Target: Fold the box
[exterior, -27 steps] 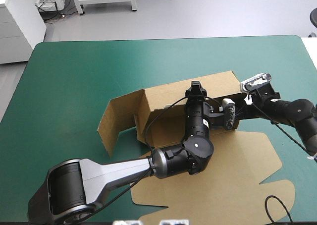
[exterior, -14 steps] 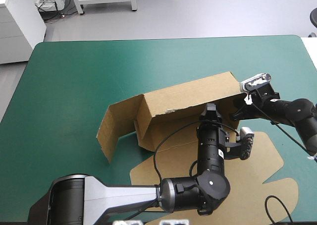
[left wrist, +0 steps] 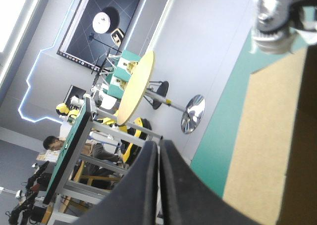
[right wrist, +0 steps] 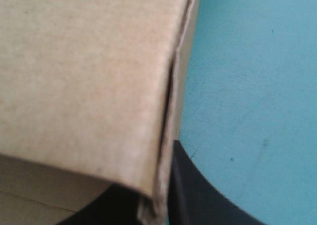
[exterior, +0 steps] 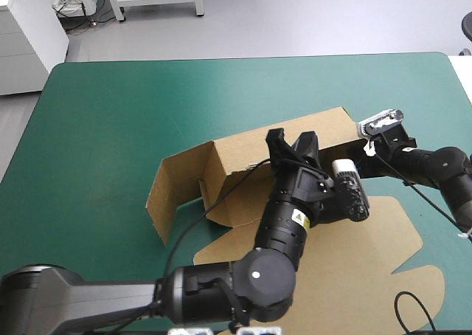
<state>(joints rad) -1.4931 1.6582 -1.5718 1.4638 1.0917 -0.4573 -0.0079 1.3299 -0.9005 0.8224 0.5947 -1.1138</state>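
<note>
**Mia:** Where is the box?

**Sam:** It sits in the middle of the bench, on the teal-green cover. It is brown. One long wall stands up. A short flap at the wall's left end stands up too, and it bends toward the near edge. The rest lies flat on the near side, toward the right.

**Mia:** What is the right end effector doing?

**Sam:** It is clenched on the box. It pinches the right end of the tall wall. Up close, the edge of the board goes down between its black fingers. The teal-green cover shows just beside it.

**Mia:** And the left end effector?

**Sam:** It is up in the air, over the standing wall, near the wall's middle. Its two black fingers are pressed together into one point. It is clenched and holds nothing.

**Mia:** Does it touch the box?

**Sam:** I cannot tell from above. Its own camera looks out past the bench, with the brown board off to one side.
</note>
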